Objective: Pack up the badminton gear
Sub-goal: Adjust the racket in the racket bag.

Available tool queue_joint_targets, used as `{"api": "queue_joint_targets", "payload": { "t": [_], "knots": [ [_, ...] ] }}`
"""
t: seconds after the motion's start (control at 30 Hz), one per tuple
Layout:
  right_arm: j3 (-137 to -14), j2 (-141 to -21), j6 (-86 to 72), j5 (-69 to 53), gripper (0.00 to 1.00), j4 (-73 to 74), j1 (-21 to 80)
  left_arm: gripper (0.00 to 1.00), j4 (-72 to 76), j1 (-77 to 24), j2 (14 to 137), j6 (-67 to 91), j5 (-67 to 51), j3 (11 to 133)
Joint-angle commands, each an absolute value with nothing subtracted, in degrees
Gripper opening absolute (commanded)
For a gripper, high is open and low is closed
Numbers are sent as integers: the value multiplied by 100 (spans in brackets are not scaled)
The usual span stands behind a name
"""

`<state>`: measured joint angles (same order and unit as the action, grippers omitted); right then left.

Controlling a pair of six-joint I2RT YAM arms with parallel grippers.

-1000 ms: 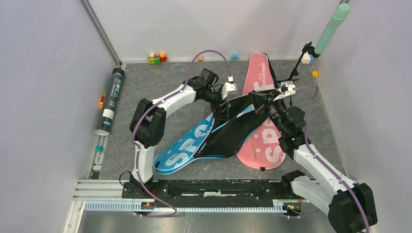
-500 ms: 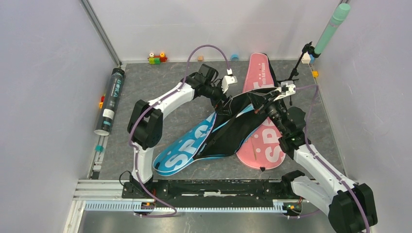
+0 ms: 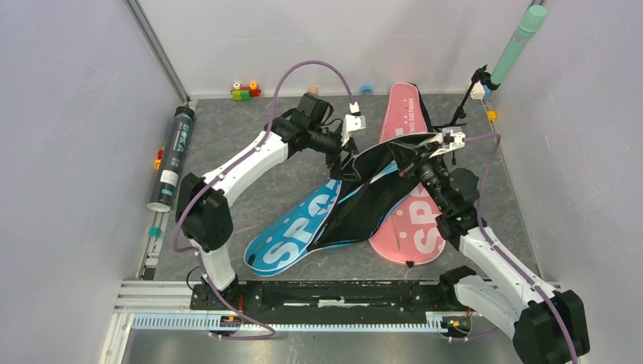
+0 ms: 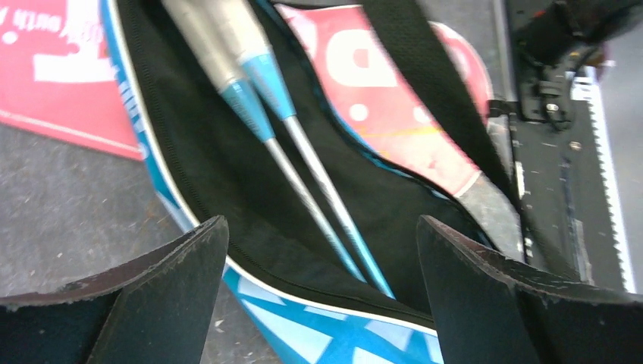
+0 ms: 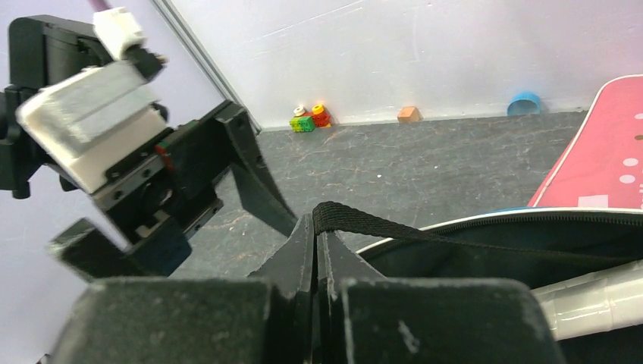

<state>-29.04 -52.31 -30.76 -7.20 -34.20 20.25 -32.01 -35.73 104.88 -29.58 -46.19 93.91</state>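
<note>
The blue racket bag (image 3: 292,241) lies slanted across the middle of the table (image 3: 250,163), its mouth gaping to show black lining, and large white letters "SPO" can be read on its near end. Two rackets (image 4: 244,108) rest inside it side by side, pale handles with blue collars running into thin shafts. Its open flap lies over the pink racket bag (image 3: 406,114), which stretches from the far wall toward the near edge and shows part of the same white lettering; the small print at its far end reads "Youth And Passion". The right end effector (image 5: 315,250) is fully closed, pinching the black strap (image 5: 379,221) at the rim of the blue bag's opening. The left end effector (image 4: 320,224) hangs just above that opening, fingers spread wide and holding nothing. The dark tube (image 3: 171,158) lies along the left edge, its white label illegible. Toy blocks (image 3: 244,91) sit by the far wall, a black tripod stand (image 3: 464,102) in the far right corner. The table is mottled grey, enclosed by pale plain walls (image 3: 68,152).
</note>
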Motion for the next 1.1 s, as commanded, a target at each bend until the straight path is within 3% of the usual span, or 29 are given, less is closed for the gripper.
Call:
{"api": "queue_joint_targets", "payload": {
  "t": [0.0,0.13,0.4,0.67,0.77,1.07],
  "knots": [
    [-2991,-5054,-3229,-611,0,-3995,2040,95,-3477,-3575,9958,-3417,-5824,9210],
    [-2980,-5054,-3317,-713,0,-3974,2041,84,-3515,-3759,10119,-3388,-6058,9261],
    [-2954,-5034,-3409,-866,0,-4001,2039,87,-3397,-4239,11151,-2926,-4620,9862],
    [-2888,-5010,-3329,-1018,0,-4070,2039,87,-1567,-4396,11483,-2209,-2710,9160],
    [-2849,-4958,-3342,-1025,0,-4100,2038,92,-1498,-4492,11517,-2412,-2549,8986],
    [-2401,-4441,-3427,-306,0,-4623,2039,92,-1417,-4632,11597,-2723,-1768,8361]
  ]
}}
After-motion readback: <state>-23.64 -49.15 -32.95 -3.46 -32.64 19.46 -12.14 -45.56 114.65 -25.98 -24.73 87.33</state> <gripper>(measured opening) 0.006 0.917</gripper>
